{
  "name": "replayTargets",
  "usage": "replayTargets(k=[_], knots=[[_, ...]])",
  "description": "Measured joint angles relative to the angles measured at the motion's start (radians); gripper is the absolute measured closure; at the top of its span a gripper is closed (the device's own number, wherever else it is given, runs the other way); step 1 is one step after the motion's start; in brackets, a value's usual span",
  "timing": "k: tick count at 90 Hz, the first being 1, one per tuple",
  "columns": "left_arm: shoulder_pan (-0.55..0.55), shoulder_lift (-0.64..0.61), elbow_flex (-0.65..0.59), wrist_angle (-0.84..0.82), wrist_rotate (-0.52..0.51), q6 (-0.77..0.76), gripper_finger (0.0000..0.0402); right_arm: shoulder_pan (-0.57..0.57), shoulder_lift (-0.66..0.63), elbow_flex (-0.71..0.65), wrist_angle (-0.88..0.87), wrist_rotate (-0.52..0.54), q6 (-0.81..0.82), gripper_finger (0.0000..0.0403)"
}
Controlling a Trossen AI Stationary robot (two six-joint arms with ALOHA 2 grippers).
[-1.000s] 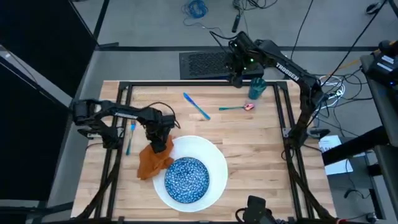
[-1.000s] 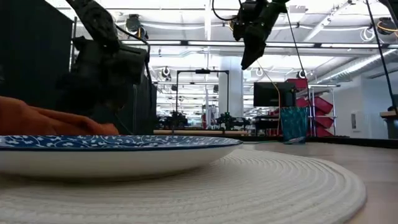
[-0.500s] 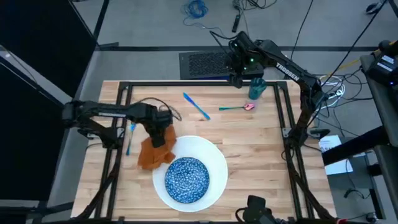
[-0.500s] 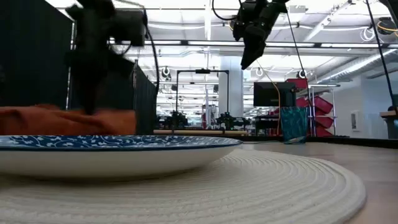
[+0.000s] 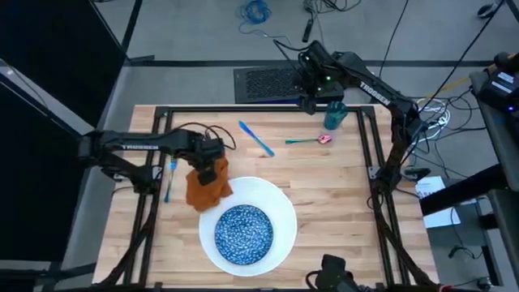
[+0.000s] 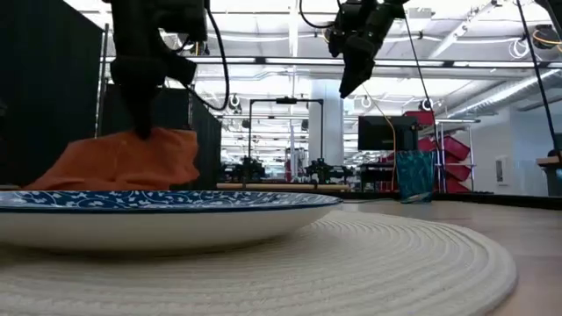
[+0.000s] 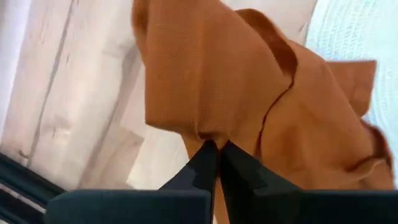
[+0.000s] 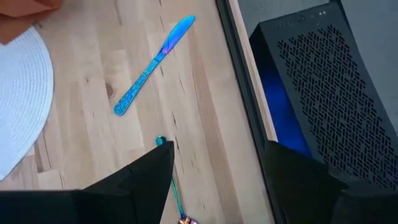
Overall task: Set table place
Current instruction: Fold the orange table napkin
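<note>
blue speckled plate nearest, on white placemat; beside placemat's left rim, orange napkin now lifted off table, hanging bunched from left gripper, fingers pinched on cloth; a second ago lay slumped by placemat; likely mid-reposition; farther back knife, spoon, teal cup unplaced; right gripper hovering, fingers spread, empty

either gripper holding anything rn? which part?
Left gripper is shut on the orange napkin, pinching a fold near its top edge so the cloth hangs lifted beside the white placemat. Right gripper is open, holding nothing.
</note>
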Motion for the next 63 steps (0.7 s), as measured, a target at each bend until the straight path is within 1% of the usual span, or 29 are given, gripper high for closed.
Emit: replayTargets(k=[12,19,22,24,27,30,32,35,38,40,43,46,51,54,59,63], knots=[[-0.008,0.002,0.000,0.022,-0.017,-0.015,0.0401,0.000,0.000,0.000,0.000,0.000,0.000,0.0165],[-0.052,0.002,0.000,0.101,0.041,-0.032,0.0401,0.000,0.000,0.000,0.000,0.000,0.000,0.0165],[-0.082,0.003,0.000,0.125,0.050,-0.009,0.0401,0.000,0.000,0.000,0.000,0.000,0.000,0.0165],[-0.097,0.008,0.000,0.117,0.032,0.021,0.0401,0.000,0.000,0.000,0.002,0.000,0.000,0.0165],[-0.105,0.018,-0.001,0.058,-0.038,0.048,0.0401,0.000,0.000,0.000,0.005,0.001,-0.002,0.0165],[-0.093,0.023,-0.007,-0.039,-0.126,0.031,0.0401,0.000,0.000,0.000,0.013,0.001,-0.004,0.0165],[-0.077,0.025,-0.011,-0.092,-0.147,-0.001,0.0401,0.000,0.000,0.000,0.018,0.001,-0.004,0.0165],[-0.054,0.026,-0.013,-0.096,-0.118,-0.049,0.0401,0.000,0.000,0.000,0.018,0.001,-0.004,0.0165],[-0.047,0.026,-0.013,-0.027,-0.055,-0.068,0.0401,0.000,0.000,0.000,0.017,0.001,0.000,0.0165],[-0.052,0.024,-0.012,0.022,-0.031,-0.073,0.0401,0.000,0.000,0.000,0.017,0.001,0.000,0.0165],[-0.080,0.023,-0.010,0.037,-0.039,-0.067,0.0401,0.001,0.000,0.000,0.017,0.002,0.001,0.0165],[-0.098,0.024,-0.012,0.002,-0.057,-0.046,0.0401,0.001,0.000,0.000,0.018,0.003,0.001,0.0165],[-0.092,0.025,-0.015,-0.051,-0.092,-0.040,0.0401,0.000,0.000,0.000,0.026,0.003,-0.002,0.0165],[-0.076,0.022,-0.014,-0.002,-0.075,-0.047,0.0401,0.000,0.000,0.000,0.027,0.004,-0.002,0.0165],[-0.089,0.022,-0.011,0.112,-0.040,-0.046,0.0401,0.001,0.000,0.000,0.023,0.003,0.004,0.0165],[-0.114,0.024,-0.010,0.102,-0.054,-0.020,0.0401,0.001,0.001,0.000,0.022,0.001,0.008,0.0165]])
